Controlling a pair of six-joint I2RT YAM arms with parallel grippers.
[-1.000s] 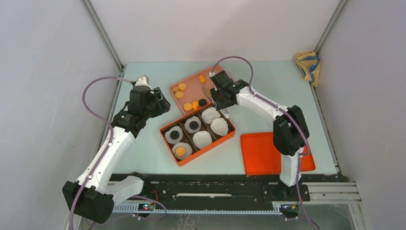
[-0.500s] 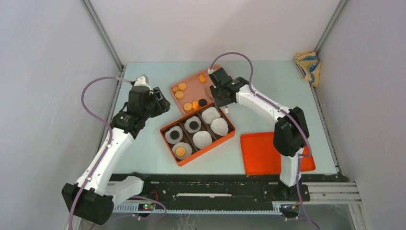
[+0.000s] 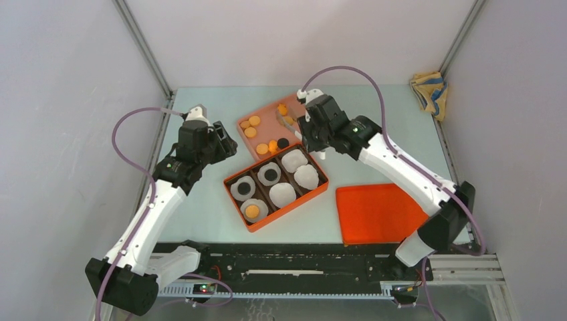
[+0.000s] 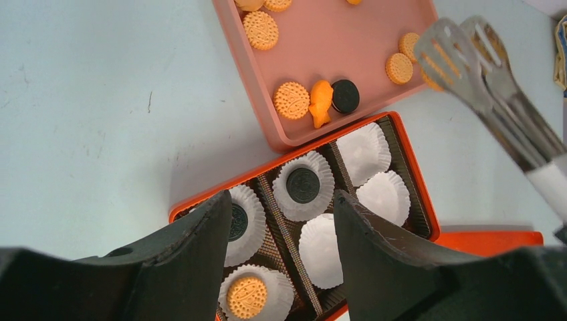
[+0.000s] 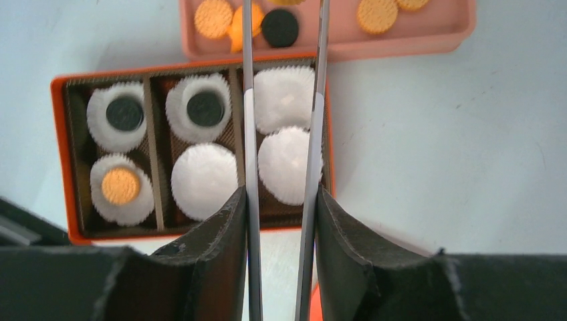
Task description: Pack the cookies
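Loose cookies (image 3: 253, 124) lie in a pink tray (image 3: 269, 115), mostly orange discs with a black one (image 4: 345, 95) and two orange fish-shaped ones (image 4: 320, 102). In front of it is an orange box (image 3: 323, 188) of white paper cups. Two cups hold black cookies (image 5: 204, 108) and one holds an orange cookie (image 5: 120, 185); three are empty. My right gripper (image 3: 309, 134) (image 5: 281, 195) is shut on metal tongs (image 5: 249, 100), whose slotted tips (image 4: 446, 45) hang over the tray's right end. My left gripper (image 3: 224, 142) (image 4: 281, 202) hovers open behind the box's left end.
An orange lid (image 3: 381, 214) lies flat to the right of the box. A crumpled yellow and blue cloth (image 3: 429, 91) sits in the back right corner. Grey walls close in both sides and the back.
The right arm has swung its elbow out to the right and kept the tongs' tips over the pink tray. The left arm has hardly moved.
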